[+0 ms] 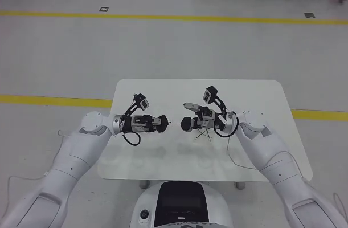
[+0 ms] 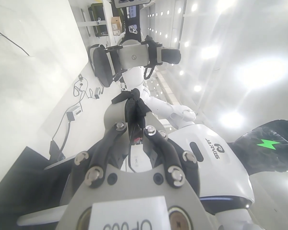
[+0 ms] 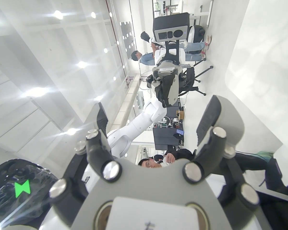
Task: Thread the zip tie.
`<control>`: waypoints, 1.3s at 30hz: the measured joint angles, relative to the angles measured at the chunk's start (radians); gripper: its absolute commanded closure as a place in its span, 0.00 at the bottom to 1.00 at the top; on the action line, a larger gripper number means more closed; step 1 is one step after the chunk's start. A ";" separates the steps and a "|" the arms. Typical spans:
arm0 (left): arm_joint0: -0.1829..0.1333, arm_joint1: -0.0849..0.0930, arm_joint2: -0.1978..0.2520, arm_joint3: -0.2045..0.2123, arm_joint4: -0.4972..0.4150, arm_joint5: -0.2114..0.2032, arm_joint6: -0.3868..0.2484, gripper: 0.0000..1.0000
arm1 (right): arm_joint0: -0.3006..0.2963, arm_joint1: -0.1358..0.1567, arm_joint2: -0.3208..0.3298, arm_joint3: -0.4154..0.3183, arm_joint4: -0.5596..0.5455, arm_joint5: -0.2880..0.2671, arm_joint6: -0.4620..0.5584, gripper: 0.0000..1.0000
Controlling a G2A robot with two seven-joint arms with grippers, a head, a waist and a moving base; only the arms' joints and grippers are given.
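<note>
pinching a black zip tie (image 2: 134,94) above the desk (image 1: 253,94), left fingers (image 2: 114,117) have seemingly just taken it from the open right fingers (image 3: 214,114).

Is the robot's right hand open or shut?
Open: on the right hand the fingers stand wide apart, gripping nothing.

White table (image 1: 259,97); thin dark zip ties (image 1: 203,135) loose on it, right of centre.
</note>
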 measured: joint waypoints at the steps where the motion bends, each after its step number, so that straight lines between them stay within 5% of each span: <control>1: 0.000 0.000 0.000 -0.001 0.001 -0.001 0.001 1.00 | 0.000 0.000 0.000 0.000 0.000 0.000 0.000 0.00; 4: 0.011 0.001 -0.010 -0.023 0.018 -0.035 0.046 1.00 | 0.000 0.000 0.000 0.000 0.000 0.000 0.000 0.00; 8: 0.017 0.009 -0.061 -0.017 -0.031 -0.057 0.011 1.00 | 0.000 0.000 0.000 0.000 0.000 0.000 0.000 0.00; 14: 0.006 0.004 -0.136 0.062 -0.114 -0.056 -0.063 1.00 | 0.000 0.000 0.000 0.000 0.000 0.000 0.000 0.00; 22: -0.001 -0.003 -0.145 0.076 -0.126 -0.056 -0.067 1.00 | -0.001 0.004 0.002 -0.018 -0.031 0.009 -0.030 0.00; 26: -0.001 -0.003 -0.145 0.076 -0.126 -0.056 -0.067 1.00 | -0.015 0.030 0.017 -0.143 -0.299 0.150 -0.164 0.00; 29: -0.001 -0.003 -0.145 0.076 -0.126 -0.056 -0.067 1.00 | -0.023 0.053 -0.002 -0.249 -0.537 0.331 -0.169 0.00; 31: -0.001 -0.003 -0.145 0.076 -0.126 -0.056 -0.067 1.00 | -0.027 0.062 -0.017 -0.275 -0.653 0.395 -0.133 0.00; 39: -0.001 -0.003 -0.145 0.076 -0.126 -0.056 -0.067 1.00 | -0.024 0.067 -0.055 -0.321 -0.847 0.344 -0.008 0.00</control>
